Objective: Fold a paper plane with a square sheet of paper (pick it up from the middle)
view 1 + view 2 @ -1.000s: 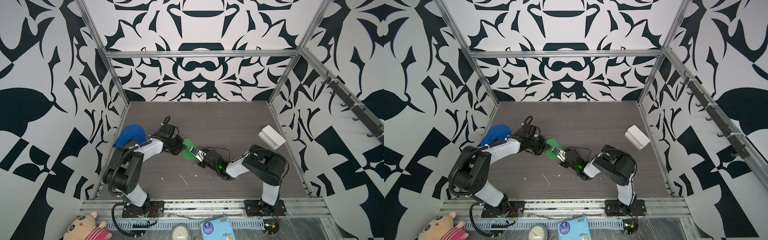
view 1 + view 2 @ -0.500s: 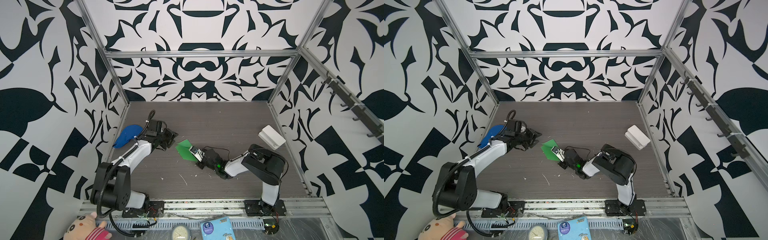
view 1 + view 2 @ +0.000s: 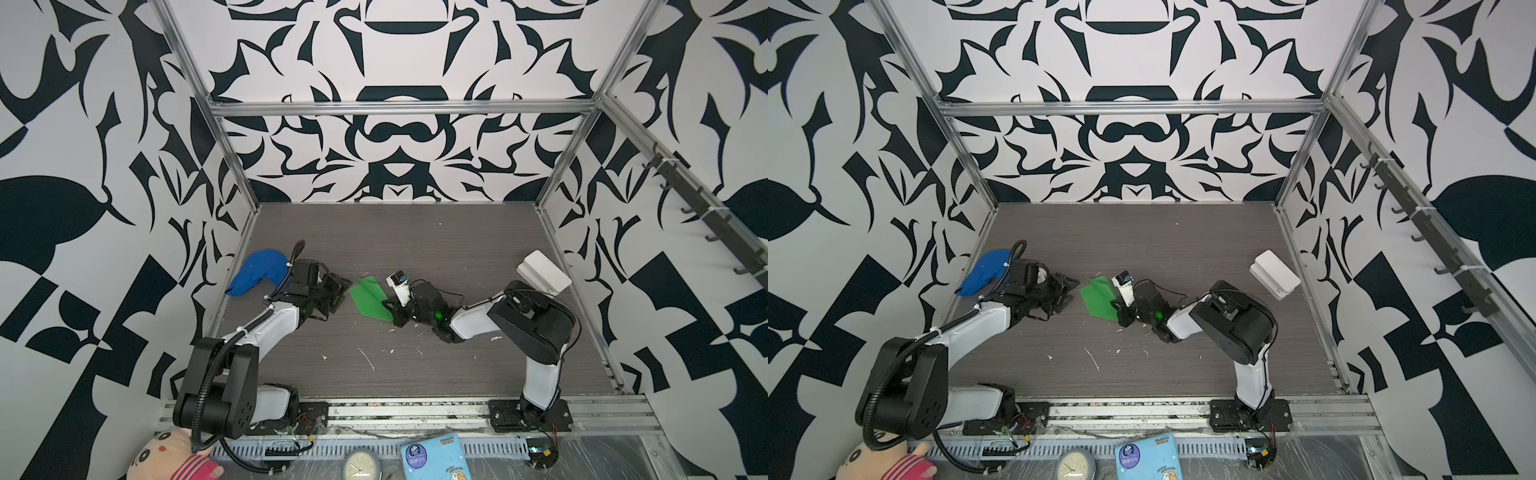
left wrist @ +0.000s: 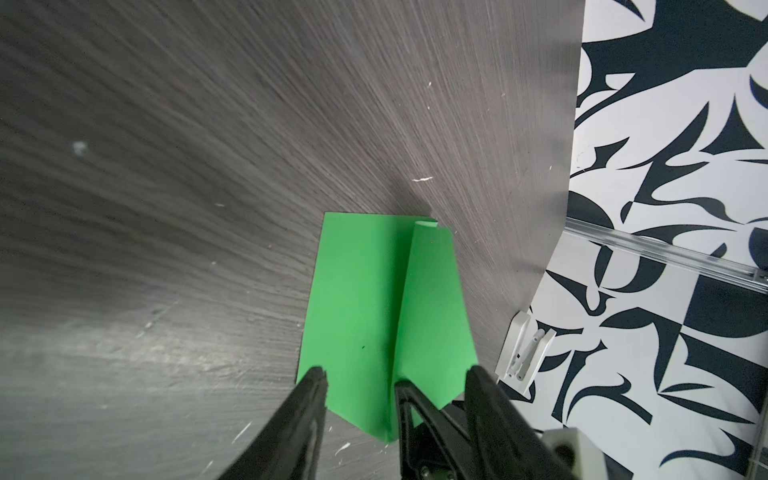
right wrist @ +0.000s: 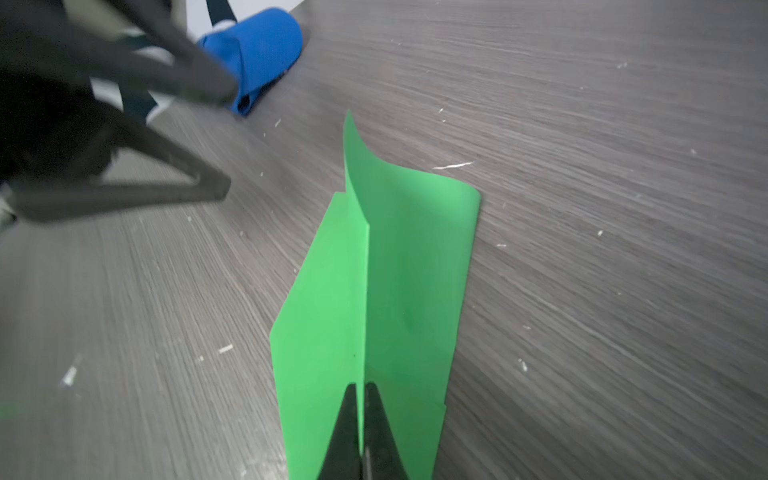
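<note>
Matte green paper plane (image 5: 374,291) sits mid bench (image 5: 582,208) on grey woodgrain, wings flaring off one sharp crease. Right hand (image 5: 362,415) pinches that crease near the nose; the tip's cut off. Left hand (image 4: 395,369), jaws spread, grips nothing.
</note>
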